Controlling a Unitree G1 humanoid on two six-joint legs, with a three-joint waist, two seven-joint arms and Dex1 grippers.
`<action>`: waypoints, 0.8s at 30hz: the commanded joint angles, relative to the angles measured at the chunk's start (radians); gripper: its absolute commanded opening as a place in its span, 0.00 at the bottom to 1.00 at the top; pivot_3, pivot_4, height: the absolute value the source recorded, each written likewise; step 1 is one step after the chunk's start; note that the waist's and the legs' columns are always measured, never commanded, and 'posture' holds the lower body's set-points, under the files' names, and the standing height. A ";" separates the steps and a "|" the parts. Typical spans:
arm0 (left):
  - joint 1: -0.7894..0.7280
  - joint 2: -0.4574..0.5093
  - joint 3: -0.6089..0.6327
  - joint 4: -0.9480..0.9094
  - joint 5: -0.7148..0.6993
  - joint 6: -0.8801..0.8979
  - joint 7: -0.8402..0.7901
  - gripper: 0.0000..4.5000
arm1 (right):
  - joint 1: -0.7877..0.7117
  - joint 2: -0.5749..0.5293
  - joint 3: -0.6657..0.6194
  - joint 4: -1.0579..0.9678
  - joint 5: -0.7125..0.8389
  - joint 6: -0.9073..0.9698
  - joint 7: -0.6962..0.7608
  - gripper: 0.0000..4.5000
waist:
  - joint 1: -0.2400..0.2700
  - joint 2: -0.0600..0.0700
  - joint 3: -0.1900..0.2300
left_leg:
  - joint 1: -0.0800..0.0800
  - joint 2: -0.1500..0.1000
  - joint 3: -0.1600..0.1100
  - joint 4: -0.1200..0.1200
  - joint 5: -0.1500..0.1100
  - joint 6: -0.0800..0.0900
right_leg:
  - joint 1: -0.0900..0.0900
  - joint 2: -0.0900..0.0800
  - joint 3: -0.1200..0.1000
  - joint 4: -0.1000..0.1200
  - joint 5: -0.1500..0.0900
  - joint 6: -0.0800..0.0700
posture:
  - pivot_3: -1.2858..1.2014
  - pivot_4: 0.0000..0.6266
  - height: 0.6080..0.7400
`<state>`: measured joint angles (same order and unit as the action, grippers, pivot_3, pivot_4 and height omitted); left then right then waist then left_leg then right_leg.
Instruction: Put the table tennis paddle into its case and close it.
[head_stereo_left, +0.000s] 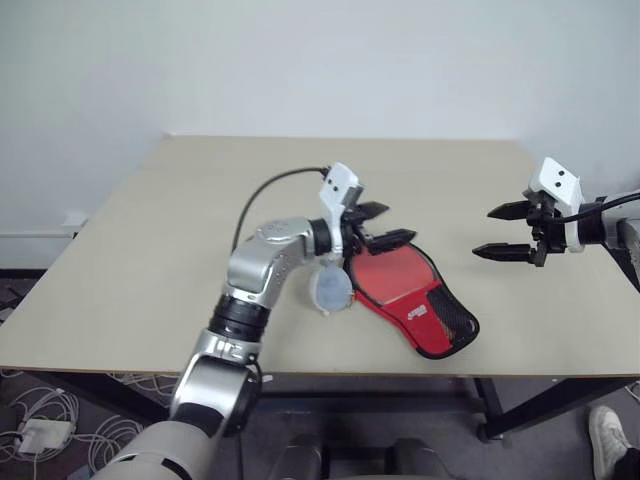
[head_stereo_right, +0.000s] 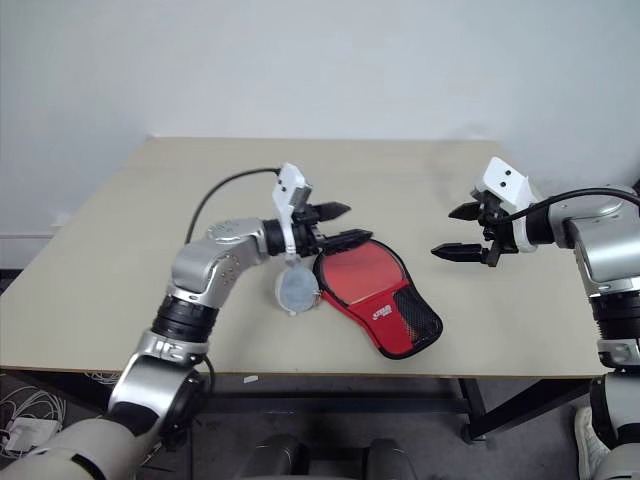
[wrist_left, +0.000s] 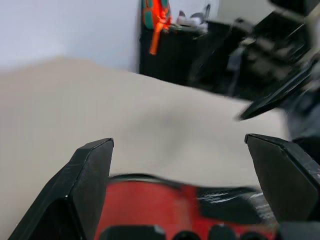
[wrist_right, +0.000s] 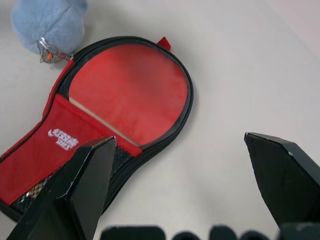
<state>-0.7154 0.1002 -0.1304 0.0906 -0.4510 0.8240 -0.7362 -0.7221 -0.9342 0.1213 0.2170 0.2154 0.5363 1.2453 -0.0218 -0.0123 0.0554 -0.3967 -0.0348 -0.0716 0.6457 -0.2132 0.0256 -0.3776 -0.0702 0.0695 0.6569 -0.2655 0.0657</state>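
Paddle (wrist_right: 132, 90) already seated in the case (wrist_right: 60, 145): red face lies in the round half, handle end tucked under the red pocket flap with the white logo. Case flat on the table (head_stereo_left: 150, 260), not yet closed; round half uncovered. Left end effector (head_stereo_left: 382, 225) hovers just above the case's round end, jaws wide, holding nothing. Right end effector (head_stereo_left: 505, 232) well off to the case's far side, also wide open and empty. Left to do, by my reckoning: closing the case.

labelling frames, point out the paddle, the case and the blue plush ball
paddle (wrist_right: 132, 90): right wrist view, red rubber face.
case (wrist_right: 35, 160): right wrist view, red front by the logo.
blue plush ball (wrist_right: 47, 22): right wrist view, fuzzy body.
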 joint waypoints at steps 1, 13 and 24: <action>0.067 -0.057 0.036 -0.126 -0.124 0.288 0.105 1.00 | 0.004 0.004 -0.037 -0.050 0.019 0.009 -0.011 0.99 | -0.001 0.000 0.000 | 0.000 0.000 0.000 0.000 0.000 0.000 | 0.000 0.000 0.000 0.000 0.000 0.000 | 0.52 0.00 0.96; 0.172 -0.118 0.221 -0.284 -0.240 0.742 0.310 1.00 | 0.087 0.025 -0.046 -0.141 0.049 0.064 -0.058 0.99 | 0.000 0.000 0.000 | 0.001 -0.001 -0.001 0.001 0.000 -0.001 | 0.001 0.000 0.000 0.000 0.000 0.000 | 0.52 0.00 0.96; 0.285 -0.145 0.199 -0.231 -0.309 0.790 0.411 1.00 | 0.126 0.030 -0.061 -0.193 0.075 0.095 -0.101 0.99 | 0.000 0.000 0.000 | 0.002 -0.001 -0.001 0.001 -0.001 -0.002 | 0.002 0.000 -0.001 -0.001 0.000 0.000 | 0.52 0.00 0.96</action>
<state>-0.4268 -0.0270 0.0598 -0.1398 -0.7433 1.6074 -0.3404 -0.5939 -0.8984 0.0976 0.0539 0.2756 0.6309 1.1526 -0.0216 -0.0122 0.0554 -0.3950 -0.0358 -0.0727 0.6467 -0.2140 0.0239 -0.3752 -0.0699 0.0689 0.6557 -0.2655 0.0652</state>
